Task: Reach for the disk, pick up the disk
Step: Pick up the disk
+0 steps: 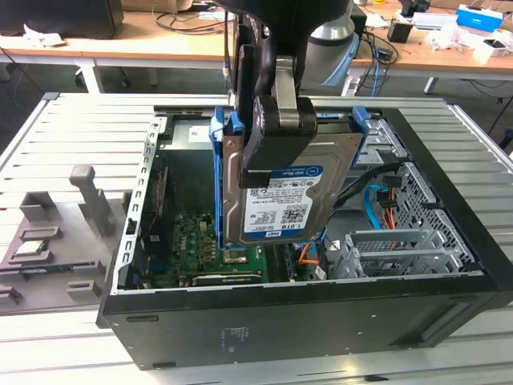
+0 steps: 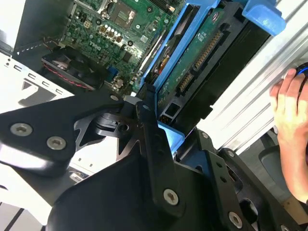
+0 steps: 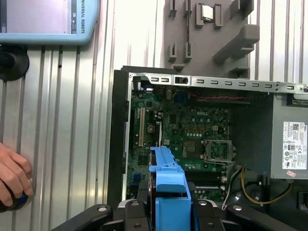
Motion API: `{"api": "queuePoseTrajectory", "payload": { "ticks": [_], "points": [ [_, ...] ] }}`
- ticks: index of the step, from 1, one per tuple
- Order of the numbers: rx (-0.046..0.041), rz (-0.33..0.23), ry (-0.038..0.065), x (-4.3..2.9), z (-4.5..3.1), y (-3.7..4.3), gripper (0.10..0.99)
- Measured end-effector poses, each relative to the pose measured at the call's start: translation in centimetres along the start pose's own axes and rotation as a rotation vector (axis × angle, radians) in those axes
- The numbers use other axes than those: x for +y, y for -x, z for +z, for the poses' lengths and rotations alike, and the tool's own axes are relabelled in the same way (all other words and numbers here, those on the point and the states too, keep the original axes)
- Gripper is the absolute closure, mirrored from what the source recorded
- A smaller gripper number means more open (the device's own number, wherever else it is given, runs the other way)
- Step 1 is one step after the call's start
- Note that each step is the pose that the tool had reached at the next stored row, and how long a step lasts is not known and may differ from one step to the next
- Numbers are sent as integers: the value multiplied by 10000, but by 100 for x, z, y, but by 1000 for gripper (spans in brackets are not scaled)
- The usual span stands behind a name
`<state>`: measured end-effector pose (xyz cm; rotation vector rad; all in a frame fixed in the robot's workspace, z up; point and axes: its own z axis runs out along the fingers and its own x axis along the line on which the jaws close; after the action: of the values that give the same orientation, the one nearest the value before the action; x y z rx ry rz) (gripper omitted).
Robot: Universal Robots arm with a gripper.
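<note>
The disk (image 1: 282, 210), a silver-grey hard drive with a blue-and-white label and blue side rails, hangs tilted, label facing out, above the open computer case (image 1: 321, 321). My gripper (image 1: 274, 156) is shut on it from above, one black finger lying across the label side. In the second wrist view the disk (image 2: 195, 55) shows its green circuit-board underside beyond the gripper's black linkage (image 2: 159, 139). In the first wrist view the disk's blue rail (image 3: 168, 190) stands edge-on between the fingers (image 3: 132, 211).
Below the disk lies the motherboard (image 1: 204, 241). A grey metal drive cage (image 1: 393, 249) and orange cables sit at the exterior view's right. A grey fixture with small chips (image 1: 48, 237) rests on the slatted table. A person's hand (image 3: 12, 178) is near the case.
</note>
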<state>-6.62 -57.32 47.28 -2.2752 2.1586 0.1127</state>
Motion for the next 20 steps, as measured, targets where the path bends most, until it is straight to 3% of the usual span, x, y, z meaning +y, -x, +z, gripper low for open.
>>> {"api": "queuePoseTrajectory", "payload": {
  "ticks": [7,20],
  "points": [
    [-1,0,0,-8,-8,-151,718],
    [-1,1,1,-493,-32,-176,718]
  ]
}}
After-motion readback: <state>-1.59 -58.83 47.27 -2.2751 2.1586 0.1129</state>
